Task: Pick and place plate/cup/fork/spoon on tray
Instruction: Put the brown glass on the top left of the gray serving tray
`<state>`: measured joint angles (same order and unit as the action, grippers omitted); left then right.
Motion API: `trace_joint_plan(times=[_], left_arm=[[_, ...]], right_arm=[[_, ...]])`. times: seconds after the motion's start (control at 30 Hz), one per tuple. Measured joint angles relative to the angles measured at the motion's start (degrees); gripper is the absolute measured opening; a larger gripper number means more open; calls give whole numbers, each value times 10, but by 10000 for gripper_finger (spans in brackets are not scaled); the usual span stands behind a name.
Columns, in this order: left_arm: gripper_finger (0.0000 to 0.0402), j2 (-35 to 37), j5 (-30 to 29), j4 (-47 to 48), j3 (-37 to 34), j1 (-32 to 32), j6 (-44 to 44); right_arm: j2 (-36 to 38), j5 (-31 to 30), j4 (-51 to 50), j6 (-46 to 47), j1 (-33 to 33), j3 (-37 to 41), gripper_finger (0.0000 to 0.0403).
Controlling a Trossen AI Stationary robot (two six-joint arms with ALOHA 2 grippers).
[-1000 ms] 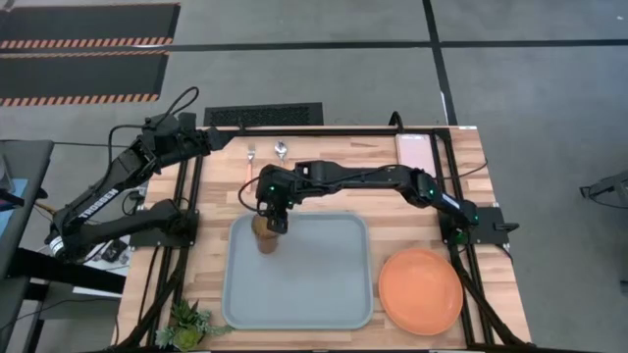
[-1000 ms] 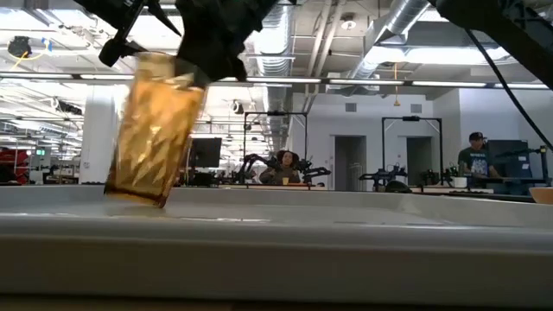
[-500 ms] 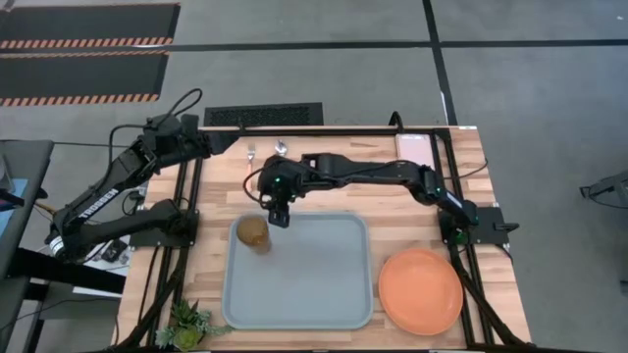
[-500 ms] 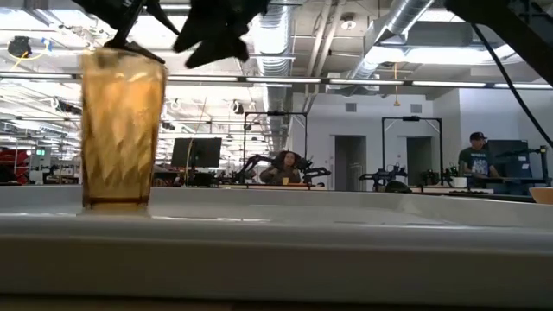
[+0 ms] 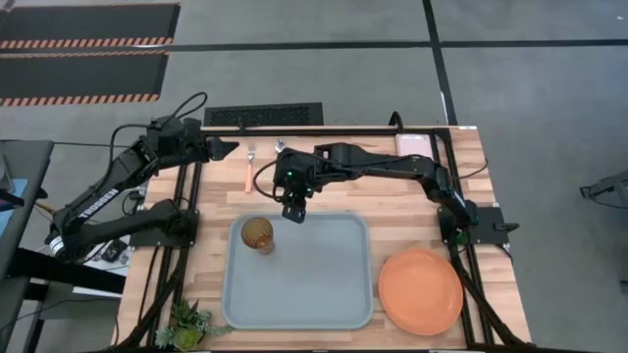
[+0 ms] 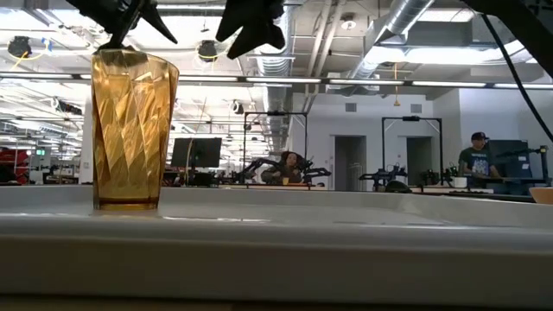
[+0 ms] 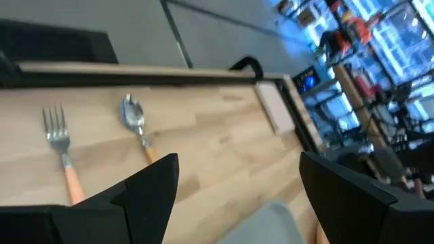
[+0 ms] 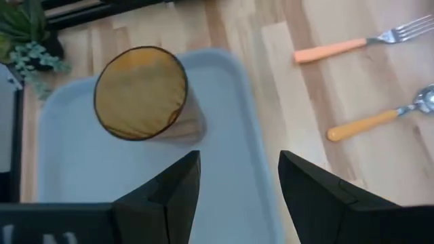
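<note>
Standing upright in the tray's (image 5: 324,294) far-left corner, the cup (image 5: 258,234) is free. Right gripper (image 5: 293,212) hovers just beside it over the tray's far rim, fingers spread, empty. Left gripper (image 5: 222,149) waits wide near fork (image 5: 248,169) and spoon (image 7: 137,123). Plate (image 5: 421,291) sits beside the tray.

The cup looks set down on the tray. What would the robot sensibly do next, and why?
Probably swing the open left gripper toward the fork or spoon. The cup stands upright on the tray, released, while both utensils and the plate lie on the table.
</note>
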<state>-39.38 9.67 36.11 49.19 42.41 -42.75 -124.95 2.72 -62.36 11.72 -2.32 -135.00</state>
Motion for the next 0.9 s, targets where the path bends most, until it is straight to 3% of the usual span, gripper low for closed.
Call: trace_joint_plan(times=[0.2, 0.3, 0.47, 0.7, 0.77, 0.9], left_arm=[[293, -5, 127, 6, 0, -29, 25], [285, -13, 147, 11, 0, -81, 21], [220, -21, 70, 34, 2, -176, -3], [22, -42, -21, 131, 16, -286, -10], [14, -55, -32, 129, 16, -306, -4], [46, -80, -41, 127, 16, -326, 2]], right_arm=[[0, 2, -14, 5, 10, 5, 223], [2, -1, -35, 18, 7, 5, 223], [36, -31, -120, 37, 2, 6, 223], [97, -99, -216, 49, 4, 5, 223], [113, -101, -224, 61, 3, 5, 223], [135, -102, -225, 91, 0, 5, 223]])
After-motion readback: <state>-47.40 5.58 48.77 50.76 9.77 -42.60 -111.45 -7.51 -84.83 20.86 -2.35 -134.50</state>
